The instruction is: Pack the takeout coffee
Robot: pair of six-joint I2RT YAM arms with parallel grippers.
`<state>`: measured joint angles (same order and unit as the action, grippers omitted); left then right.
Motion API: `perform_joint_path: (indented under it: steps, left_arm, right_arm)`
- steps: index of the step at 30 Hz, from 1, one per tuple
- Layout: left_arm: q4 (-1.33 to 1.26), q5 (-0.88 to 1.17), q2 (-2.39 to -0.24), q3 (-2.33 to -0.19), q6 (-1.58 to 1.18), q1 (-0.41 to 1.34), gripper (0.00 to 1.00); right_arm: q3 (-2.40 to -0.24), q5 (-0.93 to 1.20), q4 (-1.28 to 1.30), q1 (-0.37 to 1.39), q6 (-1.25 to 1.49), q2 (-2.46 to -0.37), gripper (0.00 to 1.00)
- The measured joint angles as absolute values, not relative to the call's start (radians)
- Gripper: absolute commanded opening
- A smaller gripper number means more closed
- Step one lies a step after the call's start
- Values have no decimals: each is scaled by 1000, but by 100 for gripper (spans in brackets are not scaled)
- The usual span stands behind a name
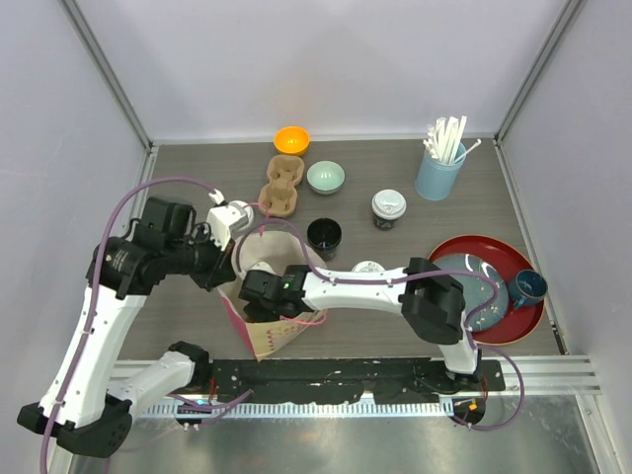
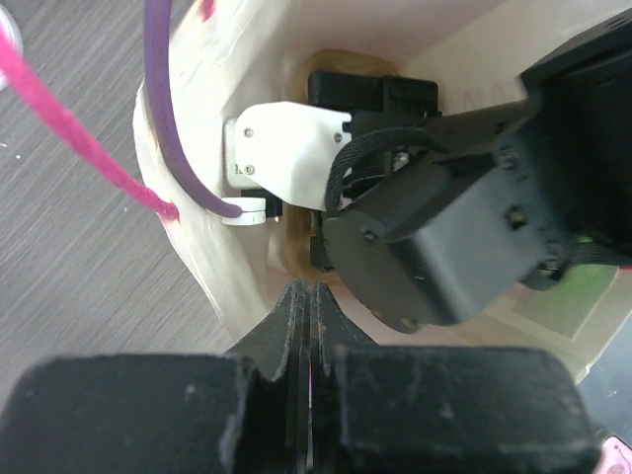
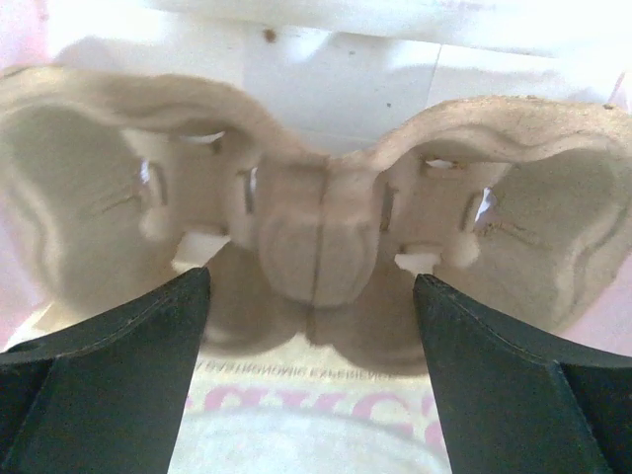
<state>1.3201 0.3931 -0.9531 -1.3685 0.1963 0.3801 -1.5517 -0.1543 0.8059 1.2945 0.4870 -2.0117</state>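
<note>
The black paper cup with a round white lid [image 1: 388, 209] stood upright on the dark wood-grain counter [image 1: 197, 178]. It was well apart from the white-and-pink paper bag [image 1: 259, 334], to the bag's right and farther back, on the right arm's side. The right tool [image 3: 311, 286] hung released inside that bag. Its jaws were spread clear of the brown moulded-pulp cup carrier [image 3: 316, 237], whose long axis ran across their gap. The right forearm stretched leftward, low over the counter. The left tool [image 2: 308, 326] was clenched on the bag's rim.
</note>
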Motion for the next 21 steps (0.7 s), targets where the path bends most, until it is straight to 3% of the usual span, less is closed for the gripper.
perform_joint_path:
  steps: [21]
  left_arm:
    - [1320, 358, -959, -1335, 222, 382, 0]
  right_arm:
    - [-1476, -214, 628, 1344, 341, -1710, 91]
